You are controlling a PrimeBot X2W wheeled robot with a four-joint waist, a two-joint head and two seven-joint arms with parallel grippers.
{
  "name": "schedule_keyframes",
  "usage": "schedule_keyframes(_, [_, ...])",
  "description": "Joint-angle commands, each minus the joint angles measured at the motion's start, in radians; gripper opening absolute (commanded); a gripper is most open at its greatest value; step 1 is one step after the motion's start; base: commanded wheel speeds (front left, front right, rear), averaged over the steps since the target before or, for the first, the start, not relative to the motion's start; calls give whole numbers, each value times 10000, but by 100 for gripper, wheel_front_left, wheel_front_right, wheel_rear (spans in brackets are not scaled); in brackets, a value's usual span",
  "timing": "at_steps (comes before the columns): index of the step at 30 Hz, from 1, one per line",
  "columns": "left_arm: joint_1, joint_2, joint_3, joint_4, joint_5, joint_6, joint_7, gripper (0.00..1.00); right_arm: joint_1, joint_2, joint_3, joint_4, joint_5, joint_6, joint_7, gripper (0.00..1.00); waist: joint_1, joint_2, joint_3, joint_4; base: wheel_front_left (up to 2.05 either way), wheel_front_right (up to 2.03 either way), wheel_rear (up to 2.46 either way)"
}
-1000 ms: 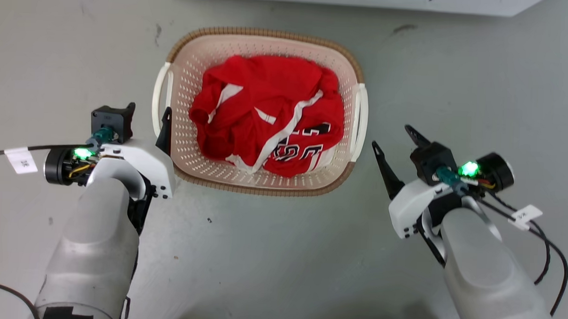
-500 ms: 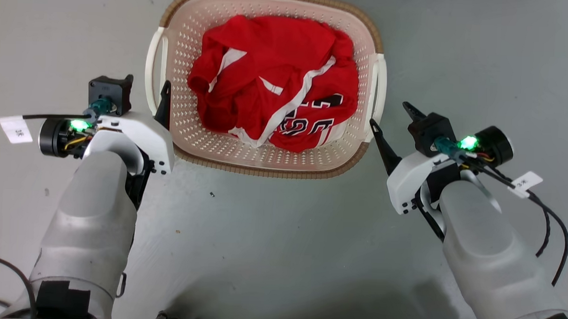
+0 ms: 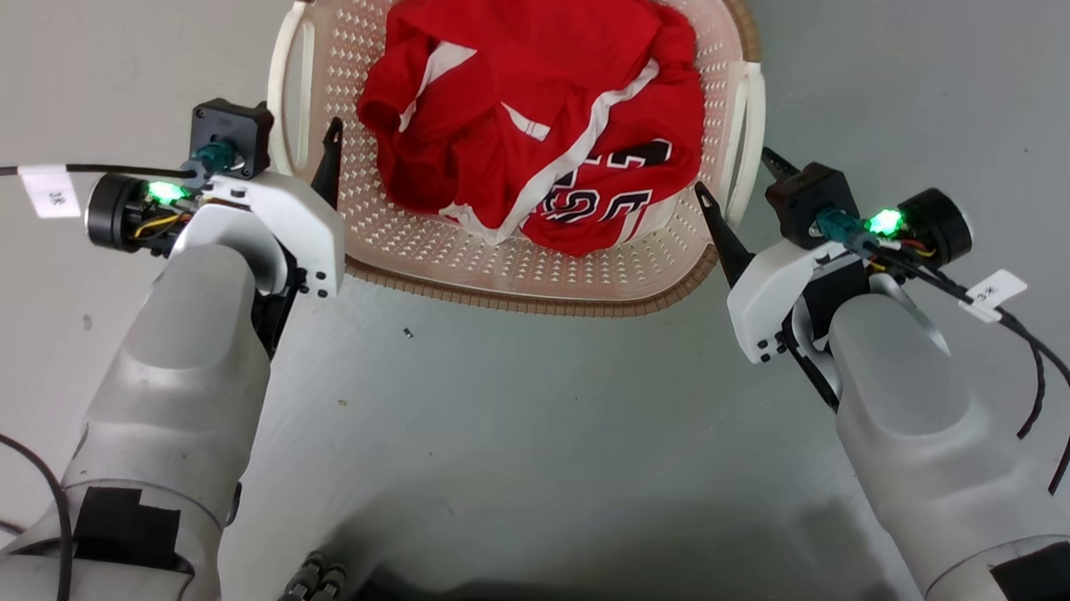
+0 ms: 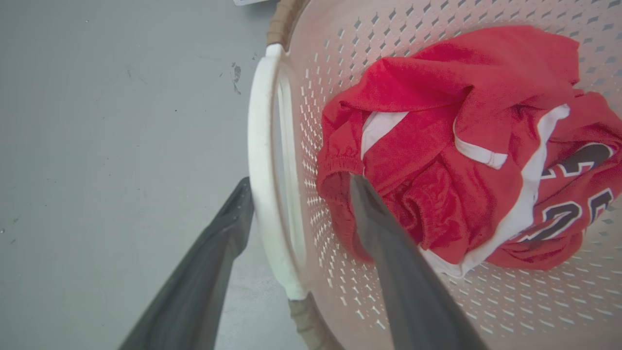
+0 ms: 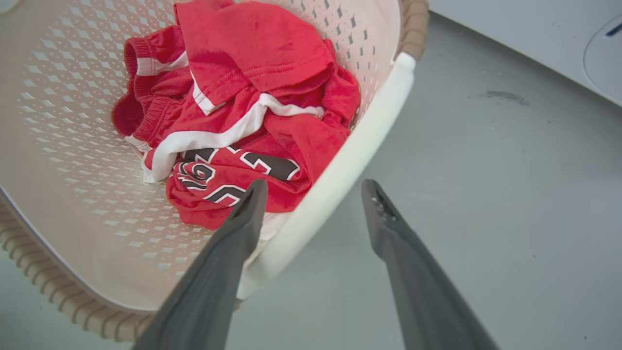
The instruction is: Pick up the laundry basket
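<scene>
The laundry basket (image 3: pixel 535 300) sits on the grey floor, cream-white and perforated with a brown rim. A crumpled red jersey (image 3: pixel 524 95) lies inside. My left gripper (image 3: pixel 305 137) is open at the white left handle (image 3: pixel 285 78). In the left wrist view that gripper (image 4: pixel 300 181) straddles the handle (image 4: pixel 262 146), one finger outside and one over the jersey (image 4: pixel 437 146). My right gripper (image 3: pixel 733 170) is open at the right handle (image 3: pixel 753 121). In the right wrist view it (image 5: pixel 315 183) has a finger on each side of the handle (image 5: pixel 359 141), not touching.
A white appliance (image 5: pixel 559 39) stands beyond the basket on its right side. Grey floor (image 3: pixel 531 425) lies between my arms and the basket. Cables with white tags (image 3: pixel 996 288) trail from both wrists.
The head camera has tilted, so the basket sits higher in view. Both grippers have come down; the right one, earlier apart from the basket, now straddles its handle.
</scene>
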Motion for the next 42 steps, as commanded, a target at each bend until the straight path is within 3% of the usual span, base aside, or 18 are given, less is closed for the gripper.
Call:
schedule_keyframes(1, [-165, -55, -70, 45, 1, 1, -24, 100, -235, -9, 9, 86, -14, -7, 35, 100, 0, 0, 122, 65, 0, 0, 0])
schedule_keyframes(15, [-552, -374, -632, 567, -250, -11, -24, 100, -661, -29, -322, 320, -610, -11, 285, 100, 0, 0, 696, 288, 0, 0, 0])
schedule_keyframes(16, [-628, -353, -689, 553, -247, -11, -24, 58, -682, -29, -331, 321, -646, -11, 313, 100, 0, 0, 720, 297, 0, 0, 0])
schedule_keyframes(17, [-667, -354, -725, 558, -279, -12, -24, 0, -699, -30, -347, 320, -650, -11, 333, 39, 0, 0, 737, 305, 0, 0, 0])
schedule_keyframes(18, [-675, -392, -775, 607, -310, -12, -24, 0, -712, -30, -366, 312, -665, -11, 335, 0, 0, 0, 747, 313, 0, 0, 0])
schedule_keyframes(30, [-543, -361, -1188, 787, -738, -14, -27, 0, -564, 21, -116, 457, -635, 60, 262, 0, 0, 0, 327, 343, 0, 0, 0])
schedule_keyframes(42, [218, -441, -1593, 1356, -1376, -15, 67, 0, 54, 34, 933, 588, 85, 60, 835, 0, 0, 0, -1496, -3, 0, 0, 0])
